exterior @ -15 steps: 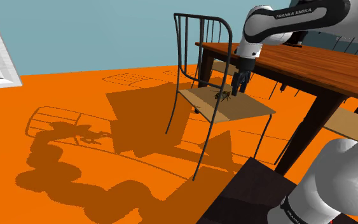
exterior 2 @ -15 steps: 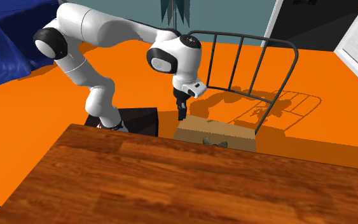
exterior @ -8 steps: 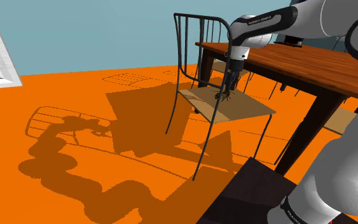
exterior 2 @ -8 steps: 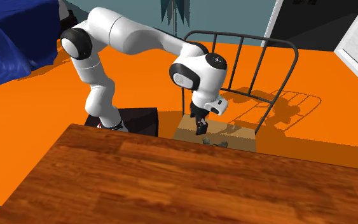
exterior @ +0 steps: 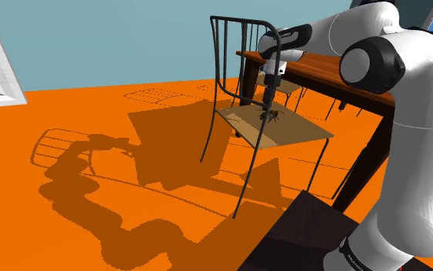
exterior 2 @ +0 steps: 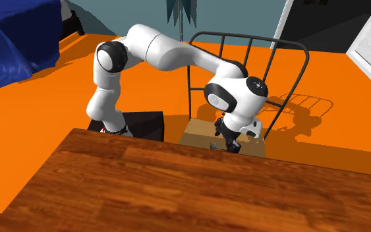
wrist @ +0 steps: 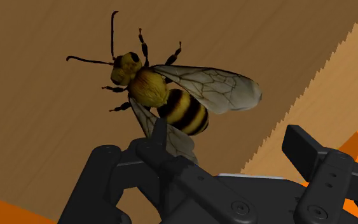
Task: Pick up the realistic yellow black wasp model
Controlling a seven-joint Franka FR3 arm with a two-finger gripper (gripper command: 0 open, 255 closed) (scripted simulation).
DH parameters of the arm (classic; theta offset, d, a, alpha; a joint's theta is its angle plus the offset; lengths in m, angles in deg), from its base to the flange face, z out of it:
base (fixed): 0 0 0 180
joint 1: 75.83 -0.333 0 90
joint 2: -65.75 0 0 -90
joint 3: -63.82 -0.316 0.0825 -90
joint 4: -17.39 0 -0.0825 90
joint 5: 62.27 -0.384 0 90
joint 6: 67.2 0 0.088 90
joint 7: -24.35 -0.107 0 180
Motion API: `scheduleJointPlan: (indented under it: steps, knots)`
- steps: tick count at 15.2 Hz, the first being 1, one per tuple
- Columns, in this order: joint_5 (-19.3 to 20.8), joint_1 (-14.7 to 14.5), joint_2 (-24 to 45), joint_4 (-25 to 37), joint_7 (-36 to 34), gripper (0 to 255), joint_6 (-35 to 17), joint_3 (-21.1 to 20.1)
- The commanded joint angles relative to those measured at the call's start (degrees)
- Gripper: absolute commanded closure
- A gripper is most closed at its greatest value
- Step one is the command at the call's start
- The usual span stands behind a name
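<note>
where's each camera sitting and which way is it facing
Shoulder view: beside the stand, looking down onto the chair and wasp; white arm looms at its right.
Second exterior view: across the wooden table, facing back at the arm and stand.
Wrist view: mounted at the wrist, close over the wasp; open black fingers show.
Both exterior views share arm, chair and table.

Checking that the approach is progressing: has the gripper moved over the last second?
Yes. In the second exterior view the gripper has gone right and down toward the chair seat, ending close above the wasp model.
</note>
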Motion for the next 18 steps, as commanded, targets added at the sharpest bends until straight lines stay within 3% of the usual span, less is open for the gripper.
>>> scheduleJointPlan:
  steps: [1, 2, 11, 12, 18]
  knots:
    - [-2.4, 2.7, 6.5, 8.4, 3.2, 0, 2.8, -0.7]
    - [-3.0, 3.7, 8.7, 11.3, 4.0, 0, 3.8, -1.2]
    - [-3.5, 3.3, 9.5, 6.7, 4.7, 0, -1.5, -1.5]
    - [-3.5, 3.4, 9.8, 7.1, 4.7, 255, -1.4, -1.6]
    - [-3.5, 3.4, 9.7, 7.0, 4.8, 255, -1.4, -1.6]
